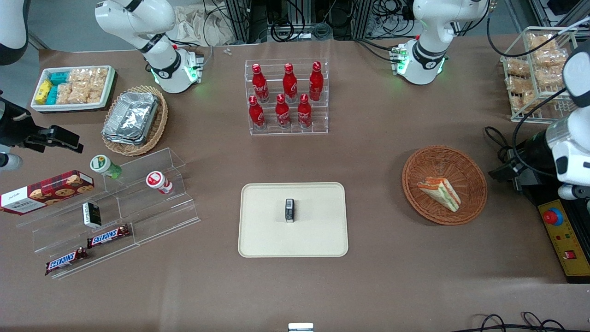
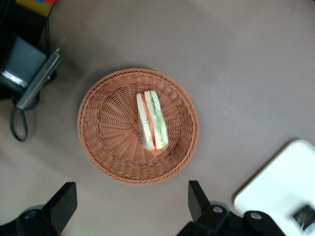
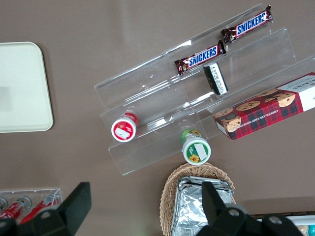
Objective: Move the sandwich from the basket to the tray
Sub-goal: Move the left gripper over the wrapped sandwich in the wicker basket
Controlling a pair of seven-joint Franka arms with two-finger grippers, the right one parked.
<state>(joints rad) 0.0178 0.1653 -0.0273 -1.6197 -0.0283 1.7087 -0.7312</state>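
Note:
The sandwich [image 1: 440, 192], a pale bread wedge with orange-red and green layers, lies in the round reddish-brown basket [image 1: 470, 210]. The left wrist view looks down on the sandwich [image 2: 152, 120] and the basket [image 2: 103, 142]. The cream tray [image 1: 267, 235] lies on the table toward the parked arm's end from the basket, and its corner shows in the left wrist view [image 2: 273, 189]. My left gripper [image 1: 500, 173] hangs high beside the basket, toward the working arm's end. In its own view the gripper [image 2: 131, 187] is open and empty, its fingers spread wide just off the basket's rim.
A small dark object [image 1: 289, 210] stands on the tray. A yellow emergency-stop box [image 1: 563, 235] and cables [image 1: 495, 136] lie beside the basket at the working arm's end. A clear rack of red bottles [image 1: 286, 97] stands farther from the camera than the tray.

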